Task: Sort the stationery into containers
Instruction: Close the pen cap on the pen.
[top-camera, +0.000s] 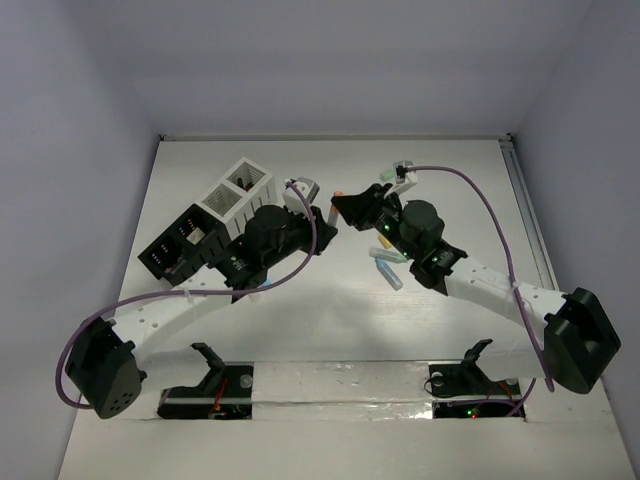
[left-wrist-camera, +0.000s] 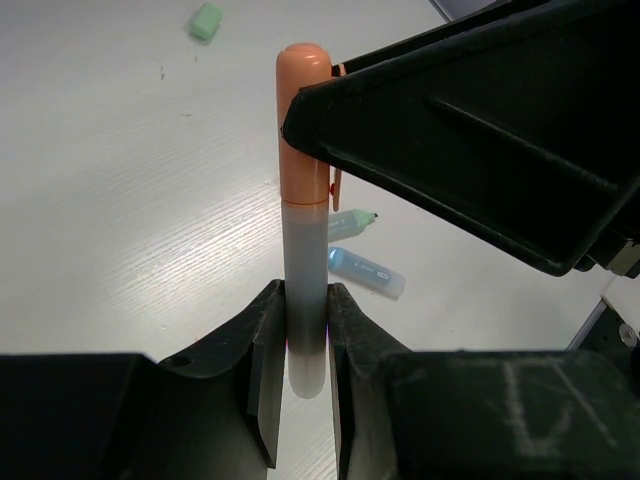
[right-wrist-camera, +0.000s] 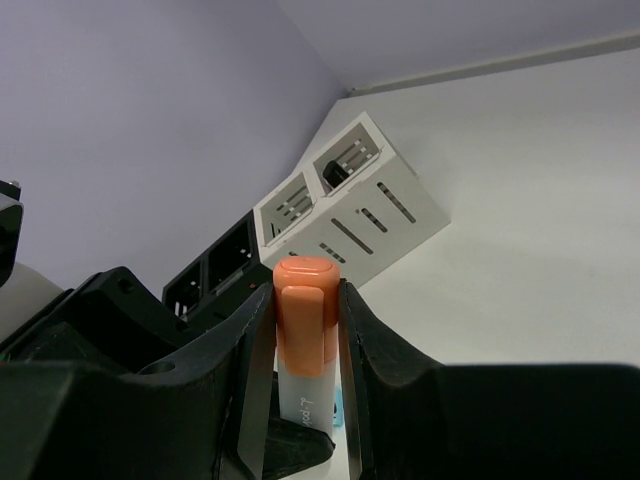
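One piece of the stationery, a marker (left-wrist-camera: 305, 200) with an orange cap and a pale grey barrel, is held above the table by both grippers. My left gripper (left-wrist-camera: 306, 300) is shut on the lower barrel. My right gripper (right-wrist-camera: 305, 300) is shut on the orange cap (right-wrist-camera: 304, 310); its black finger (left-wrist-camera: 470, 130) fills the upper right of the left wrist view. From above, the two grippers (top-camera: 328, 215) (top-camera: 346, 205) meet tip to tip at mid-table. The containers, a white slatted box (top-camera: 238, 190) and a black one (top-camera: 183, 240), stand to the left.
On the table below lie a blue marker (left-wrist-camera: 366, 272), a green-tipped marker (left-wrist-camera: 352, 222) and, farther off, a small green block (left-wrist-camera: 207, 21). Loose pieces (top-camera: 388, 270) lie beside the right arm. Something dark sits in one cell of the white box (right-wrist-camera: 340, 172).
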